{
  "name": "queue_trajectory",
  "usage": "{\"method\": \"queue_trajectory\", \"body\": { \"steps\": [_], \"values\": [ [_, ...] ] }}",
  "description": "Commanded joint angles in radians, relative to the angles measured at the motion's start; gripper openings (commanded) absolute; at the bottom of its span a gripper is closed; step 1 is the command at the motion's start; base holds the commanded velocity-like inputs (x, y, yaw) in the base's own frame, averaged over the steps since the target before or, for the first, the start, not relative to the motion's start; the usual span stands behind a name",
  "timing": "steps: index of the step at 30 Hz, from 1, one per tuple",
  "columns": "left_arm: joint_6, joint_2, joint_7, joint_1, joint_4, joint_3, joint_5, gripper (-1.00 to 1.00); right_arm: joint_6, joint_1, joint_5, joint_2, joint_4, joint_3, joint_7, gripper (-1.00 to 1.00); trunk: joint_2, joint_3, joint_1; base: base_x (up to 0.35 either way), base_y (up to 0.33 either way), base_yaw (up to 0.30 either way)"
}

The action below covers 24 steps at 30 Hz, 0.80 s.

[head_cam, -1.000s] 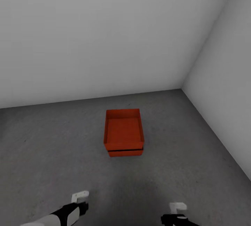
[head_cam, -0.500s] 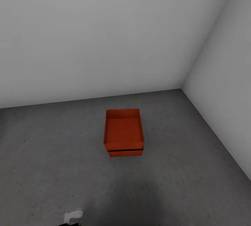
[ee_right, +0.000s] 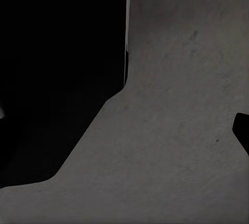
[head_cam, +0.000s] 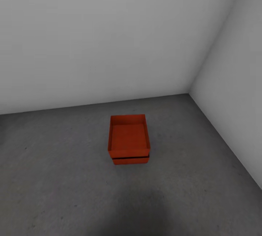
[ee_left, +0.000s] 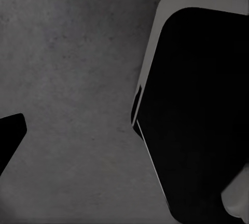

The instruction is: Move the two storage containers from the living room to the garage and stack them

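The head view is showing the two storage containers (head_cam: 128,140) in the garage, stacked one on the other on the floor (head_cam: 54,178). The upper container (head_cam: 128,136) is sitting squarely on the lower container (head_cam: 130,160), with a thin dark gap line separating their front walls. The stack is standing in the middle of the visible floor area, apart from the back wall (head_cam: 102,36) and well apart from the side wall (head_cam: 233,94). Both containers are orange-red, open-topped and upright. A soft dark shadow (head_cam: 138,210) is lying on the floor on the near side of the stack.

The left wrist view is showing mottled grey floor (ee_left: 72,79) and a large black body with a pale rounded border (ee_left: 197,110), which appears to be part of the robot. One dark fingertip (ee_left: 10,136) of the left end effector is entering at the picture's edge; whether its fingers are apart or together cannot be told.

The right wrist view is showing the same kind of floor (ee_right: 176,130), a large black shape (ee_right: 57,68) that cannot be identified, and one dark fingertip (ee_right: 242,130) of the right end effector at the edge. Its finger spacing cannot be told either. Neither end effector is holding or touching a container in these views.

No brand, label or readable writing is showing on the containers, walls or floor.
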Motion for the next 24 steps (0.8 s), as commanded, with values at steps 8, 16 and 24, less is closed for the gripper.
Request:
{"method": "queue_trajectory", "body": {
  "steps": [8, 16, 24],
  "values": [
    [0.004, 0.0, 0.002, 0.0, -0.001, -0.001, 0.006, 1.0, -0.007, 0.0, -0.009, 0.005, 0.003, 0.008, 0.0, 1.0, -0.001, 0.011, 0.001, 0.0, 0.0, -0.008],
    [0.004, 0.0, 0.003, 0.0, -0.001, -0.001, 0.007, 1.0, -0.007, 0.001, -0.009, 0.004, 0.004, 0.008, 0.006, 1.0, -0.001, 0.024, 0.001, 0.0, 0.0, 0.0],
    [0.004, -0.001, 0.003, 0.0, -0.001, -0.001, 0.007, 1.0, -0.008, 0.009, -0.009, 0.005, 0.003, 0.008, 0.01, 1.0, -0.001, 0.037, 0.001, 0.0, 0.0, 0.0]
  ]
}}
